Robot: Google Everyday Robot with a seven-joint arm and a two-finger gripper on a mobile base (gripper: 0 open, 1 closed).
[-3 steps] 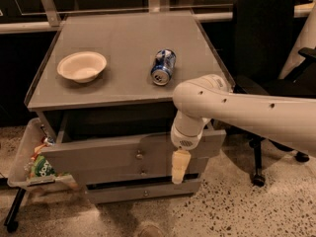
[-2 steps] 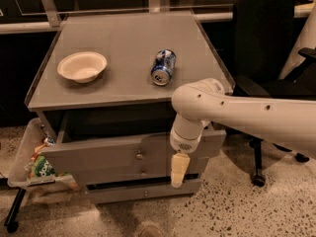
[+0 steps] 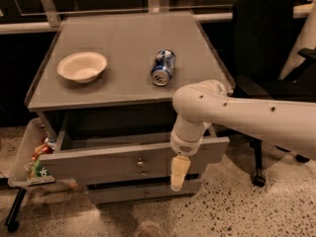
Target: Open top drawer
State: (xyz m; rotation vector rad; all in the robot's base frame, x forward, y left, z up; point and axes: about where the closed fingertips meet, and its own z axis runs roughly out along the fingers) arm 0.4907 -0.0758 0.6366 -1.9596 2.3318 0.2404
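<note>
The top drawer (image 3: pixel 108 162) is a wide grey drawer with a small round metal knob (image 3: pixel 140 163) at its centre. It stands pulled partly out from under the grey table top (image 3: pixel 123 88), and a dark gap shows behind its front panel. My gripper (image 3: pixel 178 173) hangs down from the white arm (image 3: pixel 232 115), which comes in from the right. The gripper sits in front of the drawer's front panel, a little to the right of the knob, with its fingertips just below the panel's lower edge.
A white bowl (image 3: pixel 81 66) and a blue can (image 3: pixel 163 67) lying on its side rest on the table top. A slimmer lower drawer front (image 3: pixel 143 191) sits beneath. A bin with snack packets (image 3: pixel 34 157) hangs at the left. A black office chair (image 3: pixel 266 48) stands at the right.
My gripper has dropped slightly along the drawer front. The drawer has been pulled out further.
</note>
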